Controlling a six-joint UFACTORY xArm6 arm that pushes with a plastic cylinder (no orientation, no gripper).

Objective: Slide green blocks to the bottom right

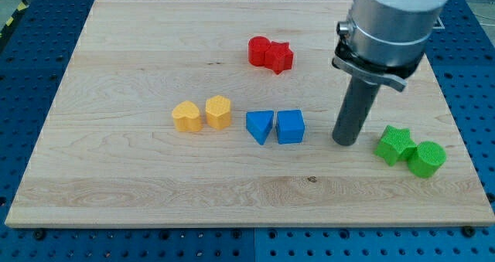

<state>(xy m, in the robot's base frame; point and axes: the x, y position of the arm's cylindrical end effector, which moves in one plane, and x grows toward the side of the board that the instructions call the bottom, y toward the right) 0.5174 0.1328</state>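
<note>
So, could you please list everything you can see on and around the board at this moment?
green star block: one, green, lower right of the board, touching the cylinder
green cylinder block: one, green, just to the view's right of the star
blue triangular block: one, blue, centre
blue cube block: one, blue, beside the triangular one, to its right
yellow blocks: two, yellow, left of centre, side by side
red blocks: two, red, top centre, touching
wooden board: one, light wood, fills most of the view
blue pegboard table: one, blue, around the board
my tip: one, dark rod, between the blue cube and the green star, touching neither
</note>
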